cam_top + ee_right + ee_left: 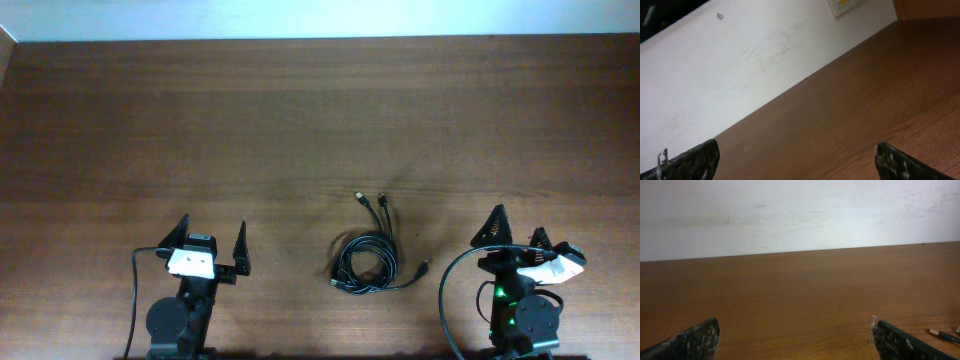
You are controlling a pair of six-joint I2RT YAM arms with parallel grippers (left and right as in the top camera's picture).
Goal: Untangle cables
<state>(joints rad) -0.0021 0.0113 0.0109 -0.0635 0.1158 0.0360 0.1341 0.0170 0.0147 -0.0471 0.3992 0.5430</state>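
- We see a brown wooden table [300, 120]: smooth, grain showing, soft sheen.
- Our thin black cables [352, 280] look plastic-sheathed.
- We see a white wall [790, 215], matt and scuffed.

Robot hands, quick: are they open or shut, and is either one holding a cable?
Left gripper: open, holding nothing.
Right gripper: open, holding nothing.

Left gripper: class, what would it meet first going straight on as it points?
The way looks free: left gripper faces bare table, probably up to the wall; the cables lie to its right.
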